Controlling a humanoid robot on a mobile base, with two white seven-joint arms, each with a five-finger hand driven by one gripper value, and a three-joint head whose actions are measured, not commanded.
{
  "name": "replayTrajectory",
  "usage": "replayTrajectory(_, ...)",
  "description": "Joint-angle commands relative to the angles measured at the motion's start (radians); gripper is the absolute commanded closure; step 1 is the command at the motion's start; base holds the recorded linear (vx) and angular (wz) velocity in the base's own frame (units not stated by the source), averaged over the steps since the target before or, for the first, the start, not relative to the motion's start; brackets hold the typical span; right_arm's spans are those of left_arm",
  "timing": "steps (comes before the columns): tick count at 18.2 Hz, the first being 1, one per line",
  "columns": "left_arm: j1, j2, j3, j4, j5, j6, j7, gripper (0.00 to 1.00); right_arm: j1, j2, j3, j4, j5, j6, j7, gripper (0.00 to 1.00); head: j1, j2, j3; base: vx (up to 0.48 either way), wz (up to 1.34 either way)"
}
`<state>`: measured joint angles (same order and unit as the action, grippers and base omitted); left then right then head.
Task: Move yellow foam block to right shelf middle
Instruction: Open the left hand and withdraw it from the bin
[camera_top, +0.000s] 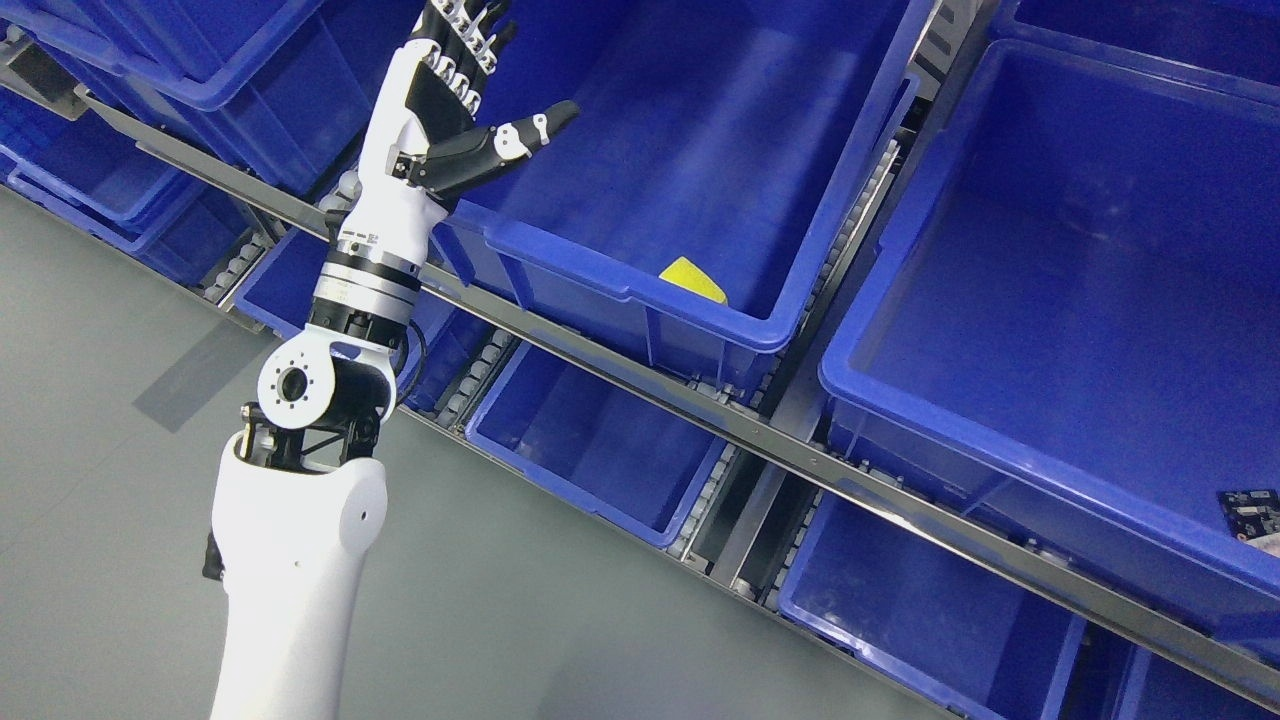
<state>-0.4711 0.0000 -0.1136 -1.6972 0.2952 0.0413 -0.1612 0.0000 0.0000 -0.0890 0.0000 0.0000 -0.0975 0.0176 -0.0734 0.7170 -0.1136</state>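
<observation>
Block prob. half-hidden behind bin rim

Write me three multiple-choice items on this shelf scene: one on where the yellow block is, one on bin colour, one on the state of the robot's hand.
1. Where does the yellow foam block lie?
A. On the grey floor
B. Inside the middle blue bin, near its front wall
C. In the robot's palm

2. What colour are the bins on the rack?
A. Blue
B. Green
C. Red

3. How is the left hand set?
A. Closed around the block
B. Curled into an empty fist
C. Fingers spread, holding nothing

Answers: 1 B, only a yellow corner shows above the bin's front rim. 2 A, every visible bin is blue. 3 C, the thumb sticks out sideways and the palm is bare.
</observation>
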Motion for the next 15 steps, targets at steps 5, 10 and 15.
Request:
replayTrajectory(5, 0.002, 0.017, 0.011, -0.024, -0.001, 0.006, 0.002, 0.00, -0.002, -0.017, 0.000, -0.017, 0.000, 0.001, 0.001, 0.00, 0.0000, 0.000, 0.000, 0.000, 0.00)
replayTrajectory(10, 0.000, 0.017, 0.009, -0.024, -0.001, 0.006, 0.000, 0.00, -0.002, -0.017, 0.000, -0.017, 0.000, 0.001, 0.001, 0.00, 0.0000, 0.000, 0.000, 0.000, 0.00)
replayTrajectory(15, 0.000, 0.017, 0.009, -0.022, -0.001, 0.006, -0.001, 0.00, -0.002, -0.017, 0.000, -0.017, 0.000, 0.001, 0.001, 0.00, 0.0000, 0.000, 0.000, 0.000, 0.00)
